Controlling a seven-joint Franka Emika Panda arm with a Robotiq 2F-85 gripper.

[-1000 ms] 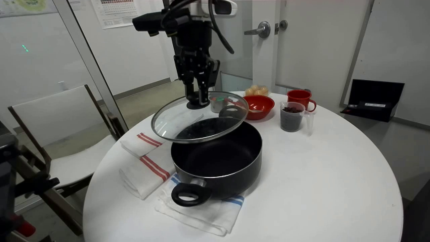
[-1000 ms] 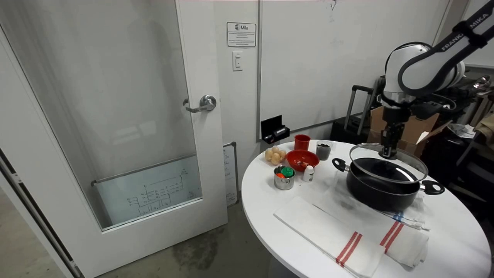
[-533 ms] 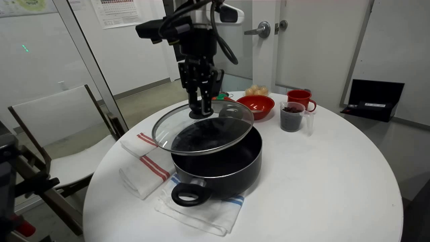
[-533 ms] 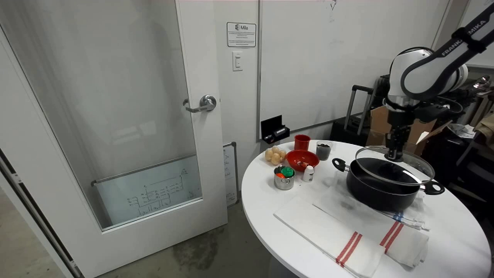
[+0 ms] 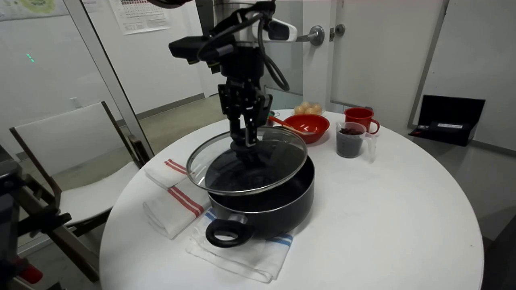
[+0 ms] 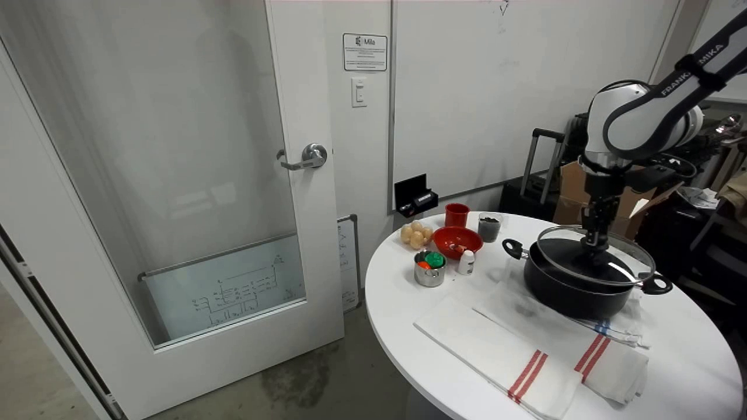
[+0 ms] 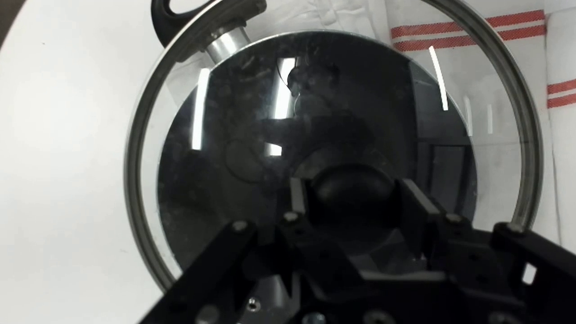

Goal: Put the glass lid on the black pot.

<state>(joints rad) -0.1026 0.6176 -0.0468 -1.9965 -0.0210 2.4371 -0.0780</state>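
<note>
The glass lid (image 5: pixel 262 171) is clear with a metal rim and a dark knob. My gripper (image 5: pixel 244 142) is shut on that knob, and its fingers sit on both sides of it in the wrist view (image 7: pixel 353 195). The black pot (image 5: pixel 278 217) stands on a folded towel. The lid hangs over the pot, slightly tilted and off-centre. In an exterior view (image 6: pixel 563 256) its rim reaches the pot's handle (image 6: pixel 656 284); I cannot tell whether they touch. In the wrist view the lid's rim (image 7: pixel 133 166) surrounds the pot's dark opening, seen through the glass.
White towels with red stripes (image 5: pixel 173 205) lie beside the pot on the round white table (image 5: pixel 383 225). A red bowl (image 6: pixel 458 242), metal cup (image 6: pixel 429 275), white bottle (image 6: pixel 466 263), red mug (image 5: pixel 360 117), measuring cup (image 5: pixel 349 145) and egg-like balls (image 5: pixel 307 108) stand farther off.
My gripper has come down with the lid in its fingers, and the lid is now lower and closer to the pot. It also shifted slightly right in both exterior views. The pot has not moved.
</note>
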